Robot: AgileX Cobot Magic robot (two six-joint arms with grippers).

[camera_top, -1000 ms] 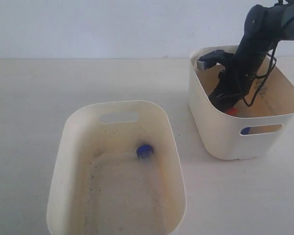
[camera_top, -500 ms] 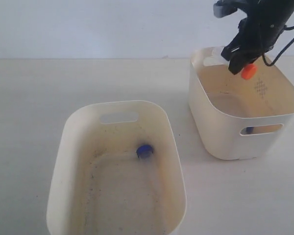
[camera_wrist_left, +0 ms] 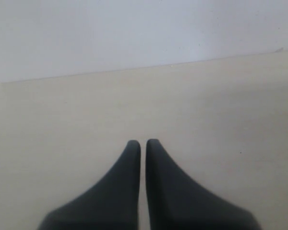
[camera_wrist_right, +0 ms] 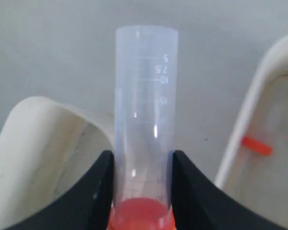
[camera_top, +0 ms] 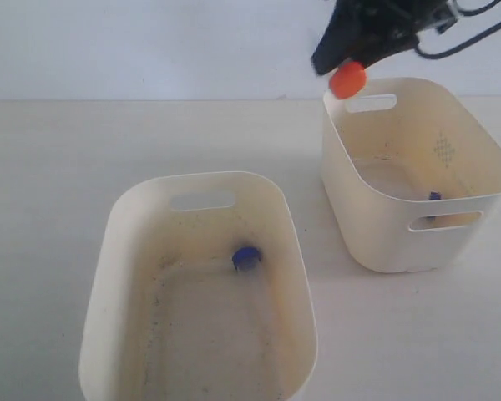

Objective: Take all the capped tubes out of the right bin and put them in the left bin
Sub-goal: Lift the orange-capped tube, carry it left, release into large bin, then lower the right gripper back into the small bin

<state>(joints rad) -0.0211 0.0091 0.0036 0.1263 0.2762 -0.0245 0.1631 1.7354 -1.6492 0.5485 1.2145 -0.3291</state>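
Observation:
My right gripper [camera_top: 342,63] hangs above the far left corner of the clean right bin [camera_top: 359,217], shut on a clear tube with an orange-red cap [camera_top: 347,80]. The right wrist view shows the fingers clamping that tube [camera_wrist_right: 146,96] just above its cap. A blue-capped tube [camera_top: 434,198] lies in the right bin, and an orange-red piece [camera_wrist_right: 256,145] shows inside that bin [camera_wrist_right: 259,91]. Another blue-capped tube [camera_top: 246,256] rests in the speckled left bin [camera_top: 202,178]. My left gripper [camera_wrist_left: 140,142] is shut and empty over bare table; it is outside the exterior view.
The two bins stand on a pale tabletop [camera_top: 50,167] with a gap of table between them. A light wall [camera_top: 150,42] runs behind the table. The speckled bin's rim [camera_wrist_right: 33,139] shows below the held tube in the right wrist view.
My right gripper rose out of the right bin with the orange-red capped tube and moved left, from inside the bin to above its far left corner.

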